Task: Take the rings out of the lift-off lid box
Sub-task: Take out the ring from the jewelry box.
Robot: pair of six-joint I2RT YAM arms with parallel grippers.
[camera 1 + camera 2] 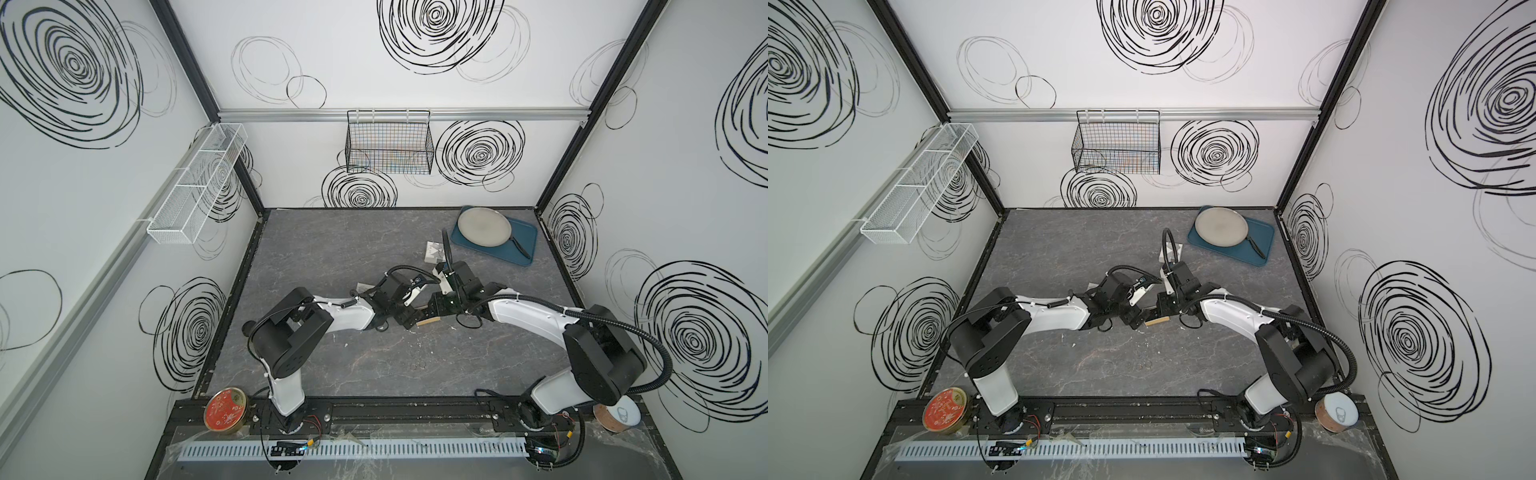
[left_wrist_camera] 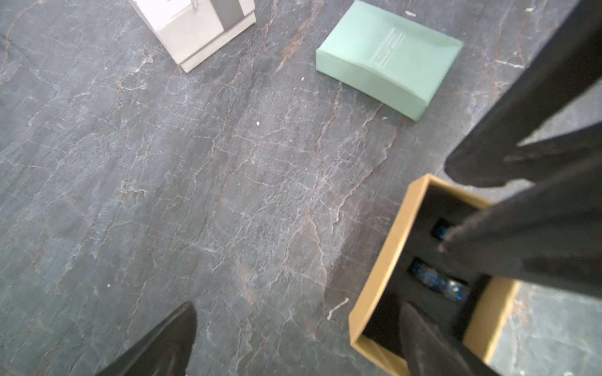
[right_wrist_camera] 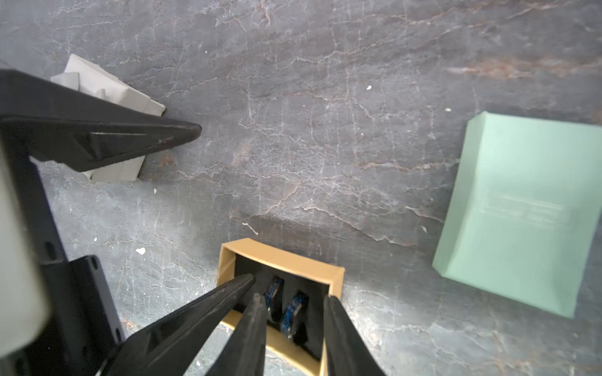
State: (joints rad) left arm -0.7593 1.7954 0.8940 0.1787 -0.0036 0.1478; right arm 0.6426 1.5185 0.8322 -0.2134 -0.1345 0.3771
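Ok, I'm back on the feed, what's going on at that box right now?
Both arms are bent over the open tan box mid-table. The right gripper is above it, jaws apart on either side of two dark, blue-flecked rings seated in the black foam. The left gripper is wide open, with one finger reaching into the box beside its wall. A few loose rings already lie on the table, nearer the robot.

Arm links: glossy white moulded shells (image 1: 345, 316) between blocky matte black joint housings (image 1: 286, 347).
Cabling: ribbed black corrugated hose (image 1: 540, 303) along one arm; thin black wire loops (image 1: 467, 322) by the wrists.
Right gripper (image 3: 294, 297): long tapered black fingers (image 3: 342, 341) with scuffed edges.
Base wiring: red and black leads (image 1: 314, 428).
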